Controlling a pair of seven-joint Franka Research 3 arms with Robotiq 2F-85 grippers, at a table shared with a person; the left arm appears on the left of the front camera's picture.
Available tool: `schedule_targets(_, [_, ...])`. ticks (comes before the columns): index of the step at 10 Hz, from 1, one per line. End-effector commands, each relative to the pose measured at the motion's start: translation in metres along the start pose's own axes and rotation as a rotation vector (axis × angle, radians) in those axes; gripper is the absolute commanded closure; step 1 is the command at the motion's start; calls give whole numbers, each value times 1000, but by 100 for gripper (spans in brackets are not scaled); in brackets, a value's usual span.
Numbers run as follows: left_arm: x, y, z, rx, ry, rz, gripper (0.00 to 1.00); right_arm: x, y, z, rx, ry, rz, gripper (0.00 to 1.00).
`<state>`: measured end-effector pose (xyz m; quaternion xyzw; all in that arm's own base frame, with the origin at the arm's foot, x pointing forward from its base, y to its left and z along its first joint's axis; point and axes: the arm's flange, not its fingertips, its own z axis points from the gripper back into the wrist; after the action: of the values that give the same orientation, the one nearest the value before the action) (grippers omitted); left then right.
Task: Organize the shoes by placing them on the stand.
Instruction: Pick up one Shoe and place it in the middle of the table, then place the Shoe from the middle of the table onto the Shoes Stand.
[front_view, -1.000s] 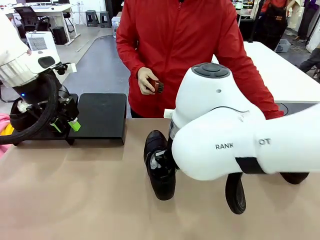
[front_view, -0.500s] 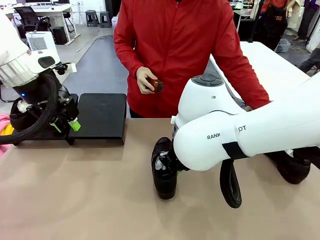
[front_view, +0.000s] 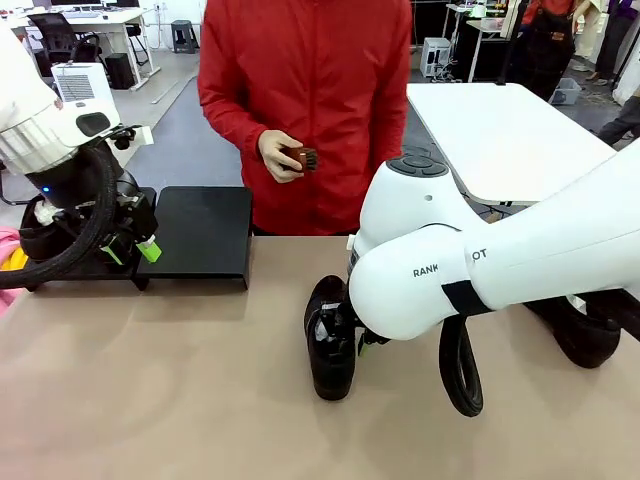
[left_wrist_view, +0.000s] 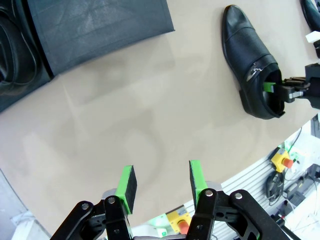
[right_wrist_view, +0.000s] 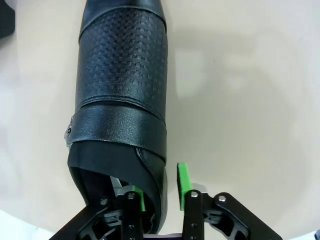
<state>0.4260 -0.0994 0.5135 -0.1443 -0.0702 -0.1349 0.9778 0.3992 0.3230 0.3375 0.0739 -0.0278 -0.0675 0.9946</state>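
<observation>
The room behind is an open hall with a grey floor (front_view: 190, 120) and white tables (front_view: 500, 130), and in front of it a beige surface (front_view: 180, 400) carries the things. At the far left part of this surface stands the low matte-black rectangular stand (front_view: 205, 230) (left_wrist_view: 95, 25), made of two flat sections. The right section of the stand is bare. On the left section rests a black leather shoe (left_wrist_view: 12, 55), seen in the left wrist view at the picture's edge. The left claw (front_view: 130, 252) (left_wrist_view: 160, 175) hangs near the front of the stand's left section, with its green pads spread apart and nothing between them. To the right of the stand, well apart from it, a black glossy leather dress shoe (front_view: 330, 378) (left_wrist_view: 247, 60) (right_wrist_view: 122, 75) lies on its sole on the surface. The right claw (right_wrist_view: 162, 192) is at the heel opening of this shoe. One green pad is inside the opening and the other is outside, just apart from the leather, so the claw is loosened and not pressing the wall. Further right from the stand, a third black shoe (front_view: 590, 340) lies partly hidden behind the white right arm. Behind the stand's right section, at the far side, a person in a red jacket (front_view: 300, 80) holds a small brown brush (front_view: 300, 157) in one hand (front_view: 275, 155).
</observation>
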Motion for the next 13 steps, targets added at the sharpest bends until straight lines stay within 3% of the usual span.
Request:
schedule_targets(1, [-1,1,1,-18,-10,-3,43,-5,1,17,33,-22,-15,0])
schedule_targets(3, [-1,1,1,-18,-10,-3,43,-25,-10,53,67,-46,-14,0])
schedule_targets(4, [-1,1,1,-18,-10,-3,43,-2,1,17,20,-24,-7,0])
schedule_targets(13, [-1,1,1,-18,-10,-3,43,-2,1,17,20,-24,-7,0])
